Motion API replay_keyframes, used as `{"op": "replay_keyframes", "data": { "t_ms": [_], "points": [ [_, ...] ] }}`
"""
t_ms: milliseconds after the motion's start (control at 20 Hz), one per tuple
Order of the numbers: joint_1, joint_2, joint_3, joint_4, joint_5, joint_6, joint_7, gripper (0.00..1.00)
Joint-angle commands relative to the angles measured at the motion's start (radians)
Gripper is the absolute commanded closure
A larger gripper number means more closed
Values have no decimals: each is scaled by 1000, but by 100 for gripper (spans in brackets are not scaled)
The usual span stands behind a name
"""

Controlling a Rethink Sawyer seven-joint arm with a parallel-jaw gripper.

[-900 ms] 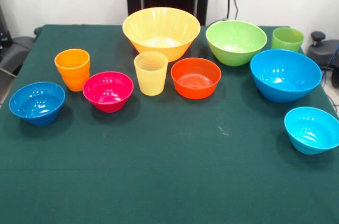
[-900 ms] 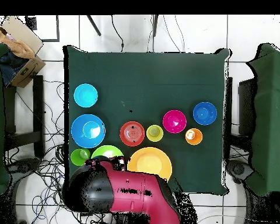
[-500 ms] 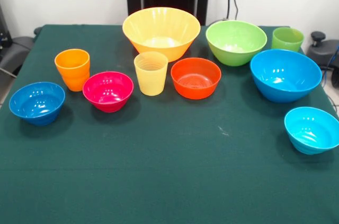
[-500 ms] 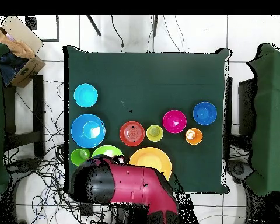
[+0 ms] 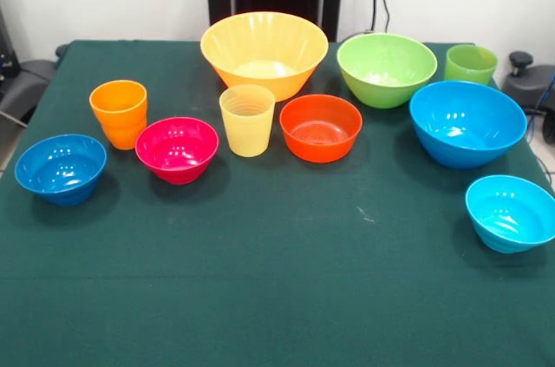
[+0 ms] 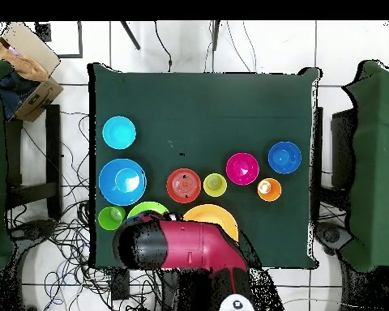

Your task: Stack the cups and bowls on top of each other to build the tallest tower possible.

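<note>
Front view: pincer tips visible at the top edge. All vessels standing apart on the table (image 5: 260,298), nothing stacked; orange-red bowl (image 5: 320,127) just beside pale yellow cup (image 5: 247,119), light green bowl (image 5: 387,68) behind.

Overhead view: arm (image 6: 177,247) overhanging light green bowl (image 6: 146,209) at the table's robot-side edge. Pincer hidden beneath; it is open.

Ten separate cups and bowls on green table (image 5: 277,280), pale yellow cup (image 5: 247,119) beside orange-red bowl (image 5: 321,127), nothing stacked
</note>
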Motion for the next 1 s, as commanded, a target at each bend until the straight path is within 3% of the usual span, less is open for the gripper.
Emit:
{"op": "replay_keyframes", "data": {
  "t_ms": [50, 350, 1000],
  "points": [
    [-34, 187, 88, -15, -122, -185, 1, 0],
    [-38, 284, 74, -61, -191, -275, 16, 0],
    [-41, 316, 83, -83, -235, -296, 48, 0]
  ]
}}
